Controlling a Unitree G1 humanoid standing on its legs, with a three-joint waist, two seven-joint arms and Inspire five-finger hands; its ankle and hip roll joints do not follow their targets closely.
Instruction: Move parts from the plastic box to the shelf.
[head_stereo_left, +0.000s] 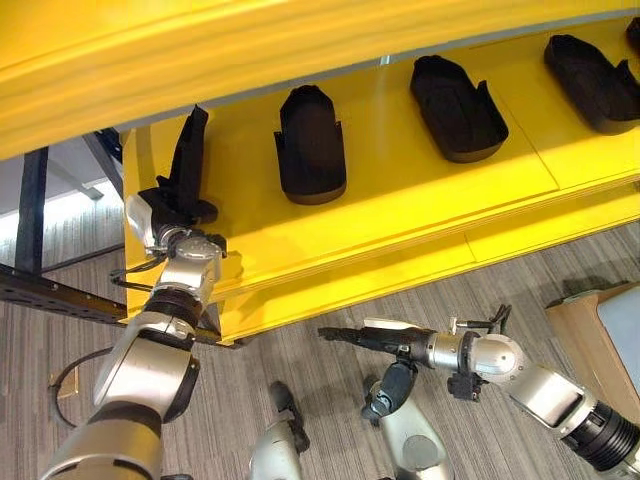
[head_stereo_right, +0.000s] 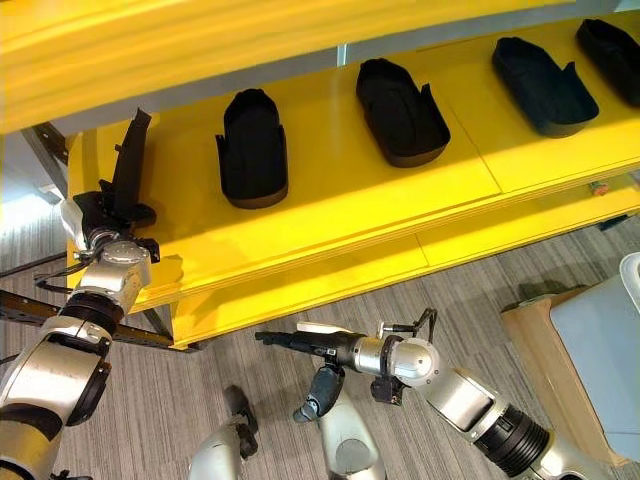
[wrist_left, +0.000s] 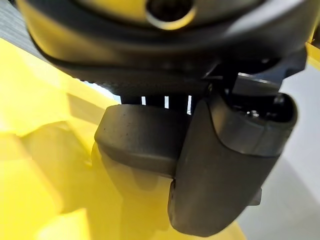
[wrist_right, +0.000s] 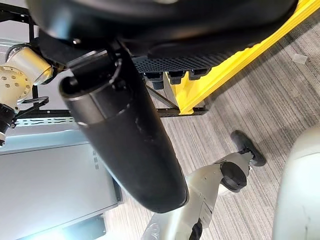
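We see a black moulded plastic part (head_stereo_left: 187, 160) standing on edge at the yellow shelf's (head_stereo_left: 420, 190) left end, gripped by our left hand's (head_stereo_left: 165, 213) curled fingers, four similar black parts (head_stereo_left: 311, 145) beside it, our right hand (head_stereo_left: 375, 341) straight-fingered and empty over grey carpet (head_stereo_right: 560, 270).

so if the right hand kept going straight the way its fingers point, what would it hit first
Probably nothing close. The right hand hangs low over the floor, below the yellow shelf, fingers pointing toward the robot's left. The way looks free until the left arm, though depth is unclear.
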